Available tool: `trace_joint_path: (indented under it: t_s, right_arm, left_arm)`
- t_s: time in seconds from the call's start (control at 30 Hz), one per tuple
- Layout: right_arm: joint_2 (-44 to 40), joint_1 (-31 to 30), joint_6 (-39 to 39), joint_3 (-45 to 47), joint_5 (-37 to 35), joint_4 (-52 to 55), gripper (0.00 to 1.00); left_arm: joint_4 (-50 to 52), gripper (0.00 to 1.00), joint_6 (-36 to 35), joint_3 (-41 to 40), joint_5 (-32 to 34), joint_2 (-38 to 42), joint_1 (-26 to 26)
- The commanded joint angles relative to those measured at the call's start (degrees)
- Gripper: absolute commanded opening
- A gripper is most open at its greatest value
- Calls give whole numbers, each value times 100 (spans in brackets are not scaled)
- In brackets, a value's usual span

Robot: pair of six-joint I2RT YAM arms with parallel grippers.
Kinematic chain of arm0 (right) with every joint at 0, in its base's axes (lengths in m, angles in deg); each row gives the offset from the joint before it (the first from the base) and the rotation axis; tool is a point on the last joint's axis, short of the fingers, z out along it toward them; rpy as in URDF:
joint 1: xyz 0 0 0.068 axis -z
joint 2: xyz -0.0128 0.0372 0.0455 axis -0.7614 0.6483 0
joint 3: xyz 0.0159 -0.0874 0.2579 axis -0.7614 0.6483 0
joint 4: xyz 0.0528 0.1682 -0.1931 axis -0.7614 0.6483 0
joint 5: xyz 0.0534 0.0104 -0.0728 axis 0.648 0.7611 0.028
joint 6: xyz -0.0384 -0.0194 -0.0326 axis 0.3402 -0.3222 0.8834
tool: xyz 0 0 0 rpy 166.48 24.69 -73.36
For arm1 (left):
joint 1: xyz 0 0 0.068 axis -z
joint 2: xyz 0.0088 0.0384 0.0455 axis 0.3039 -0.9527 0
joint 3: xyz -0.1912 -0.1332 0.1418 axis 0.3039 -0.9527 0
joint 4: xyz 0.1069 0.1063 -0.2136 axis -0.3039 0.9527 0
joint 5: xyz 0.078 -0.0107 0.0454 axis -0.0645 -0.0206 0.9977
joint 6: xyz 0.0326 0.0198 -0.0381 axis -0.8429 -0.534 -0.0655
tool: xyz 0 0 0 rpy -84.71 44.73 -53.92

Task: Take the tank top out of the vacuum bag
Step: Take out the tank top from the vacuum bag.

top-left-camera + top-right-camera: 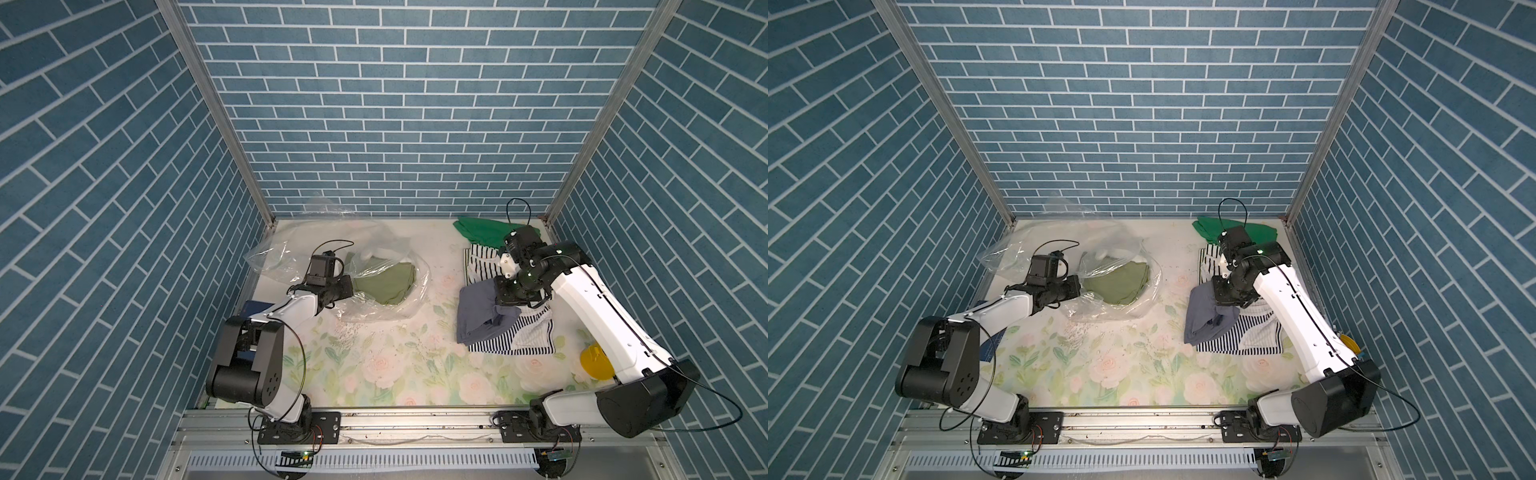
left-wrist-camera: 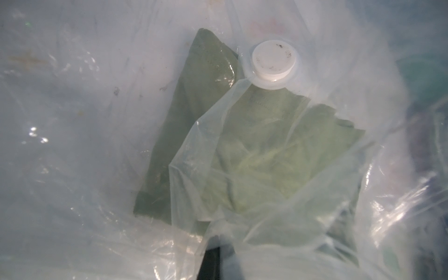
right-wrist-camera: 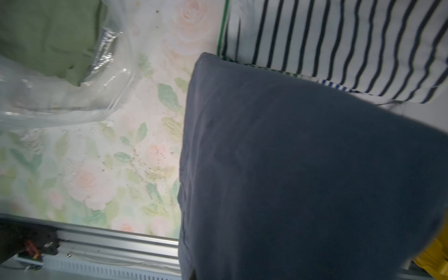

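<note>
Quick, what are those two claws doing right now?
Left gripper: shut, pinching the bag.
Right gripper: shut, holding the grey garment.

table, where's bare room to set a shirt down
Widest free patch: the floral table front centre, nearer than the vacuum bag and left of the grey garment. A bare lane runs between those two. Right side crowded: striped shirts.
</note>
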Motion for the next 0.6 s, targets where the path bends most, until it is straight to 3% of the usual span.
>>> trace_joint_path:
  t_s: [0.0, 0.07, 0.37, 0.57]
  right_arm:
    - [70, 113, 75, 177, -1153, 94, 0]
    - [119, 234, 60, 359, -1453, -63, 0]
    - [331, 726, 139, 1374, -1501, -1395, 0]
    - [643, 889, -22, 1672, -2152, -1768, 0]
  left_arm:
    - [-12, 0, -82, 109, 55, -78, -50]
    - [-15, 0, -87, 109, 52, -83, -49]
    - [33, 0, -115, 137, 87, -39, -64]
    - [31, 0, -108, 144, 78, -30, -77]
